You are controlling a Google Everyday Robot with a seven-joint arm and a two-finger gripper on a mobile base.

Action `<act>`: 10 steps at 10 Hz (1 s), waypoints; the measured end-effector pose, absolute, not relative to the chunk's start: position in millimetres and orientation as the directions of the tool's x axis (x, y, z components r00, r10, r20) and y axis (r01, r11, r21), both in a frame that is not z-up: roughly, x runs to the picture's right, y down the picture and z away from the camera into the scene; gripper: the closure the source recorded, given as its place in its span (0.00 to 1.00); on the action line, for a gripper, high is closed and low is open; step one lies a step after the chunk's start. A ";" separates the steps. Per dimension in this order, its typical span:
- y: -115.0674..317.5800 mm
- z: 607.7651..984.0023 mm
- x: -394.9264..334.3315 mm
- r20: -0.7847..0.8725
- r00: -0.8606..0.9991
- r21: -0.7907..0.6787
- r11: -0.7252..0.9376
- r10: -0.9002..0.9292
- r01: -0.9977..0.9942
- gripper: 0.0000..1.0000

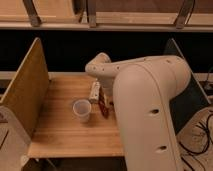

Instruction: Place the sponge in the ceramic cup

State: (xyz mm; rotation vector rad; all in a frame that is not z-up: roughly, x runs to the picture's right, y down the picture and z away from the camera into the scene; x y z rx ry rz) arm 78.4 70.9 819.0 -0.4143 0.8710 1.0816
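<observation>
Beside the ceramic cup (81, 110), jaws (parted).

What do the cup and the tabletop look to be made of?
The ceramic cup is pale, smooth and thin-rimmed: probably glazed ceramic, possibly plastic. The table is light wood, matte, with visible plank grain. The gripper sits beside the cup, under the arm.

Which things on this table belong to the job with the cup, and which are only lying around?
For the job: cup, upright on the table; gripper, raised, behind and right of the cup. The sponge is not in sight.
Only lying around: white block, behind the cup; dark red thing below the gripper, unclear what.
</observation>
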 end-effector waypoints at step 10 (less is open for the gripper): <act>0.5 842.2 40.6 -0.604 0.335 0.076 0.471 0.723 -0.879 0.20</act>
